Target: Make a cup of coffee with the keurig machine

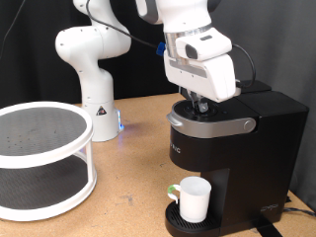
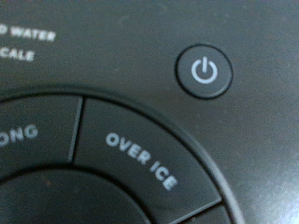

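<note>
The keurig machine (image 1: 232, 143) stands at the exterior view's right, black with a silver-rimmed round head. The cup (image 1: 194, 199), a small white mug, sits on the machine's round drip base under the brew head. My gripper (image 1: 197, 105) hangs straight down on the machine's top, its dark fingertips at or touching the lid's button panel. The wrist view is very close to that panel: a round power button (image 2: 204, 71) and a curved "OVER ICE" button (image 2: 140, 161) fill it. The fingers do not show in the wrist view. Nothing shows between the fingers.
A white two-tier round rack (image 1: 39, 158) stands at the exterior view's left on the wooden table (image 1: 133, 178). The arm's white base (image 1: 89, 74) stands behind it, with a blue light at its foot. A black curtain closes the back.
</note>
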